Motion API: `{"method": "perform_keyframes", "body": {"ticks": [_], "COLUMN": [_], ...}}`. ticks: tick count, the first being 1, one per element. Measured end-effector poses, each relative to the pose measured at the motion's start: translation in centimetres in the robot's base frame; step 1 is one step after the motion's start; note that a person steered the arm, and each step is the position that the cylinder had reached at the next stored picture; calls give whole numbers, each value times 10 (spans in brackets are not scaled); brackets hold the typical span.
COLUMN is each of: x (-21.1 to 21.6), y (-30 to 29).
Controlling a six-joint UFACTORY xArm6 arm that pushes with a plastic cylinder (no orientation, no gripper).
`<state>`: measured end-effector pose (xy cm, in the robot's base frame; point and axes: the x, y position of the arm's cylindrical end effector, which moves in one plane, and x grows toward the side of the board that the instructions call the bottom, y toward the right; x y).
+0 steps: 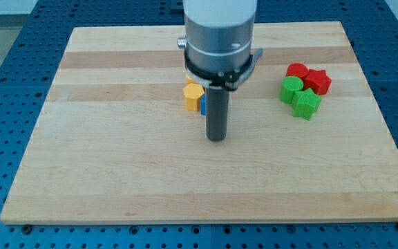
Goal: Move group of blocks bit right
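The dark rod's tip (216, 138) holds nothing, resting just near of the yellow plastic block (193, 96) and blue block (203, 104). Far right sits a tight cluster: red cylinder (296, 70), red star (317, 81), green cylinder (291, 88), green star (307, 104). These light, rigid blocks probably slide easily but scatter, so pushing the cluster's left side suits best.

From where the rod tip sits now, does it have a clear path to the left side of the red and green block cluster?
Probably yes: my tip has bare wooden board between it and the green blocks.

Arm housing (220, 31) cut off by view's top. Blue block (203, 103) mostly hidden behind rod, shape not made out. Yellow block (193, 96) partly covered by housing above. Red block (296, 70) partly behind red star (317, 81), shape unclear. Board (116, 173) bottom corners ran close to frame edge
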<state>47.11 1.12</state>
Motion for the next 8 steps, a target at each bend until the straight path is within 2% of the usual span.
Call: {"method": "perform_keyframes", "body": {"ticks": [1,2,4,6,7,8], "x": [-28,-28,-14,-17,-55,-56], "y": [0,0,100,101,100,103]}}
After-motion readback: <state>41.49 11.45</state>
